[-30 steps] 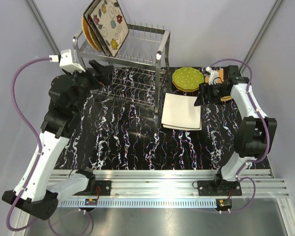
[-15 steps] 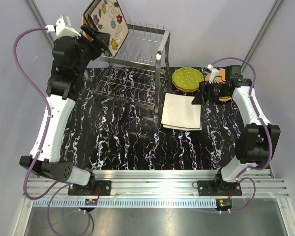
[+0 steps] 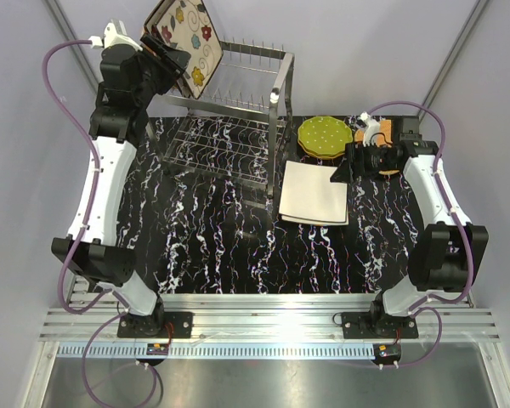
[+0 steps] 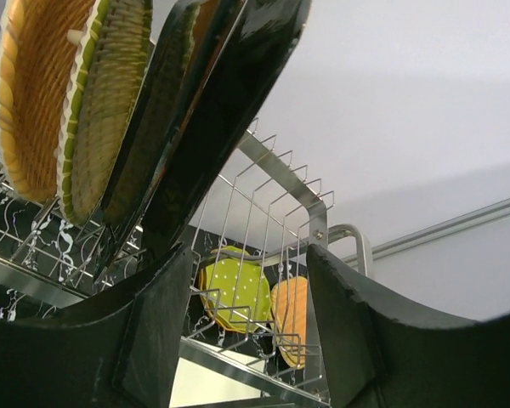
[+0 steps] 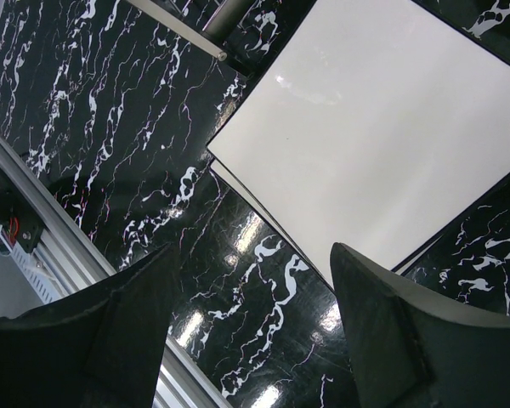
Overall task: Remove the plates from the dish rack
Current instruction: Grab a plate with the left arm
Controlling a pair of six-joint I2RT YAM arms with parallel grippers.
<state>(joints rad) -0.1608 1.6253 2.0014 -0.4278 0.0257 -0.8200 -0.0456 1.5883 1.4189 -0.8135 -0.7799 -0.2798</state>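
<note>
The steel dish rack (image 3: pixel 238 102) stands at the back left. Two square cream flowered plates (image 3: pixel 187 38) and round plates lean in its top left end. In the left wrist view these are a wicker plate (image 4: pixel 30 93), a green dotted plate (image 4: pixel 102 119) and the dark edges of the square plates (image 4: pixel 204 102). My left gripper (image 3: pixel 172 58) is open, its jaws just below and beside the square plates (image 4: pixel 242 285). On the table lie a green dotted plate (image 3: pixel 325 134), a wicker plate (image 3: pixel 391 151) and two stacked square cream plates (image 3: pixel 316 192). My right gripper (image 3: pixel 342 170) is open and empty above the stacked plates' right edge (image 5: pixel 255 272).
The table is black marble-patterned (image 3: pixel 221 246), with an aluminium rail (image 3: pixel 272 319) along its near edge. The rack's lower wire shelf (image 3: pixel 221 149) holds nothing. A rack leg (image 5: pixel 221 21) stands close to the white plates (image 5: pixel 382 127). Grey walls enclose the back and sides.
My left arm has moved from in front of the rack to the plates at its top left end. The right arm has barely moved.
</note>
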